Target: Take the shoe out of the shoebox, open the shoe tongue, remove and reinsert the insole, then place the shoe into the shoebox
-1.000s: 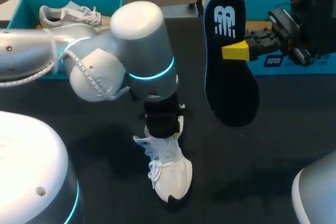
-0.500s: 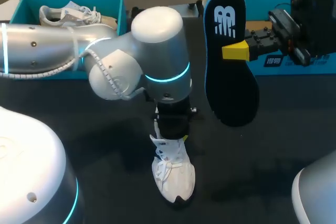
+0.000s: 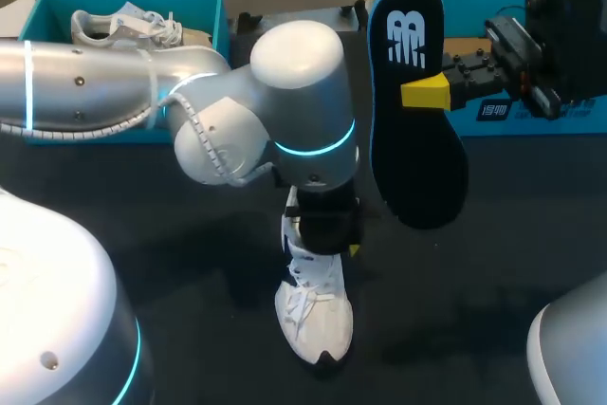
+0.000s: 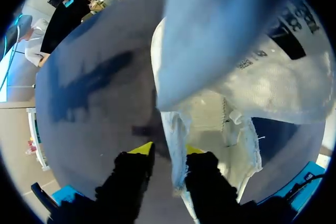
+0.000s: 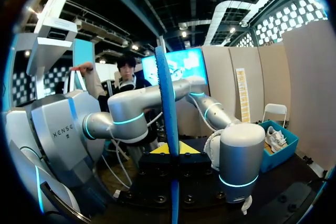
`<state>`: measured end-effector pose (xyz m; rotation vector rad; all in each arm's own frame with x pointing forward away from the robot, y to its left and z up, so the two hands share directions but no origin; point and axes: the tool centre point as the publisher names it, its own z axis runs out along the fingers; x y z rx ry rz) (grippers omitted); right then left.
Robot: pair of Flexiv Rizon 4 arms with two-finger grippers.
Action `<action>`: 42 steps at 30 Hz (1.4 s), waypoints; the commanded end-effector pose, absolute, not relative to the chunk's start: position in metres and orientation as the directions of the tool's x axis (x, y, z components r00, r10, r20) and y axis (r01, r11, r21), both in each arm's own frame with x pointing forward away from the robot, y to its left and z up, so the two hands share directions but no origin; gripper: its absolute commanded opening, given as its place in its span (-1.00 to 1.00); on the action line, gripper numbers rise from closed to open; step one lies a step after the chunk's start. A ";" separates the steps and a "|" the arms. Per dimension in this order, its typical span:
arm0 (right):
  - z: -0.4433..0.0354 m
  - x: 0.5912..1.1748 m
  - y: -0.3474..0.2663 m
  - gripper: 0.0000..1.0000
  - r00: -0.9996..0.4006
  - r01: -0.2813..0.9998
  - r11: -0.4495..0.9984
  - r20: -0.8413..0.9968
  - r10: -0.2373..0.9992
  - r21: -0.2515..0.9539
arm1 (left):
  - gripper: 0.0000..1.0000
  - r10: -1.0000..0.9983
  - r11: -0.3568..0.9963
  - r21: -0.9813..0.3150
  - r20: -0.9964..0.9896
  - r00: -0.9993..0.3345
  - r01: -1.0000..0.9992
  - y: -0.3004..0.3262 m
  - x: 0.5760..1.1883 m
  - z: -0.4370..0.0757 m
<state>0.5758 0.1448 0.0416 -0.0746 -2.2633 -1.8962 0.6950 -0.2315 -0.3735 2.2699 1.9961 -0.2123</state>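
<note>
A white shoe (image 3: pixel 314 315) lies on the black table near the middle, toe toward me. My left arm reaches over it, and its wrist (image 3: pixel 322 220) covers the heel. In the left wrist view my left gripper (image 4: pixel 168 149) straddles the shoe's collar edge (image 4: pixel 176 129). Its fingers are apart and there is a dark gap beside the fabric. The pale tongue (image 4: pixel 220 35) stands raised over the shoe's opening (image 4: pixel 210 114). Above the table's right side, my right gripper (image 3: pixel 424 92) is shut on the dark blue insole (image 3: pixel 417 158), holding it upright. That insole appears edge-on (image 5: pixel 168 119) between the right gripper's yellow tips (image 5: pixel 171 148).
A teal shoebox (image 3: pixel 204 7) stands at the back left with a second pale shoe (image 3: pixel 123 27) inside. Another teal box (image 3: pixel 474 2) sits at the back right, behind my right gripper. My left arm's wrist (image 3: pixel 285 111) hangs close beside the insole.
My left arm has moved right, dragging the shoe's heel with it so the shoe now lies straighter. Its fingers have parted from the collar. The right arm and insole have not moved.
</note>
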 end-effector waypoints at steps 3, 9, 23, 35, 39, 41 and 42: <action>0.042 0.579 0.148 -1.00 -0.981 0.159 0.185 0.177 -0.085 0.970 | 1.00 0.962 -0.111 0.017 -0.251 0.112 0.994 -0.228 0.700 -0.362; 0.042 0.579 0.148 -1.00 -0.981 0.159 0.185 0.177 -0.085 0.970 | 1.00 0.901 0.014 0.057 -0.433 0.012 0.998 -0.228 0.717 -0.318; 0.042 0.579 0.148 -1.00 -0.981 0.159 0.185 0.177 -0.085 0.970 | 1.00 0.699 0.128 0.017 -0.711 -0.078 0.992 -0.216 0.735 -0.220; 0.042 0.579 0.148 -1.00 -0.981 0.159 0.185 0.177 -0.085 0.970 | 1.00 0.756 0.134 -0.028 -0.643 -0.120 0.991 -0.214 0.730 -0.238; 0.042 0.579 0.148 -1.00 -0.981 0.159 0.185 0.177 -0.085 0.970 | 1.00 0.717 0.147 -0.057 -0.682 -0.146 0.987 -0.206 0.734 -0.232; 0.042 0.579 0.148 -1.00 -0.981 0.159 0.185 0.177 -0.085 0.970 | 1.00 0.700 0.152 -0.073 -0.695 -0.160 0.986 -0.203 0.737 -0.227; 0.042 0.579 0.148 -1.00 -0.981 0.159 0.185 0.177 -0.085 0.970 | 1.00 0.698 0.163 -0.072 -0.697 -0.167 0.984 -0.202 0.739 -0.225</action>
